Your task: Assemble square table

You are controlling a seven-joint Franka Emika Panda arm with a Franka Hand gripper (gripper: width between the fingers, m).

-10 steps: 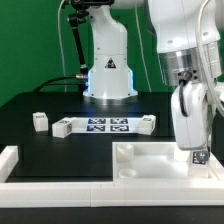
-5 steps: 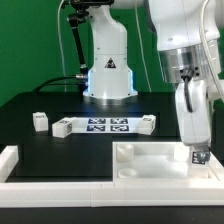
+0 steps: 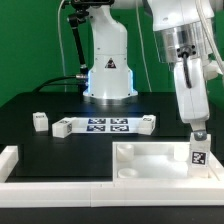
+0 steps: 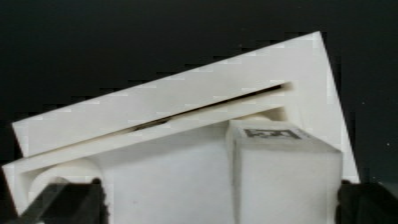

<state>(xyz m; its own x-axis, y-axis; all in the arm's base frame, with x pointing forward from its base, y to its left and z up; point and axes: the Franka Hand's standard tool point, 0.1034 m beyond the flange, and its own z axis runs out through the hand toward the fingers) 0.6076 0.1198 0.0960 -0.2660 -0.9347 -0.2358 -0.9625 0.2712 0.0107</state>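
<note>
The tool point(image 3: 199, 131) is spread open, released, above a leg point(image 3: 198, 154) standing upright at the tabletop's point(image 3: 150, 158) 3 o'clock corner.

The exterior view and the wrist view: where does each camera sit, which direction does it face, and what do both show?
Exterior view: off the arm, low at the table's edge, facing the robot base; the arm and the open pincer show above the square table top.
Wrist view: on the wrist, looking down past the pincer's fingertips at the top.
Shared: the top and the tagged leg standing on it.
</note>
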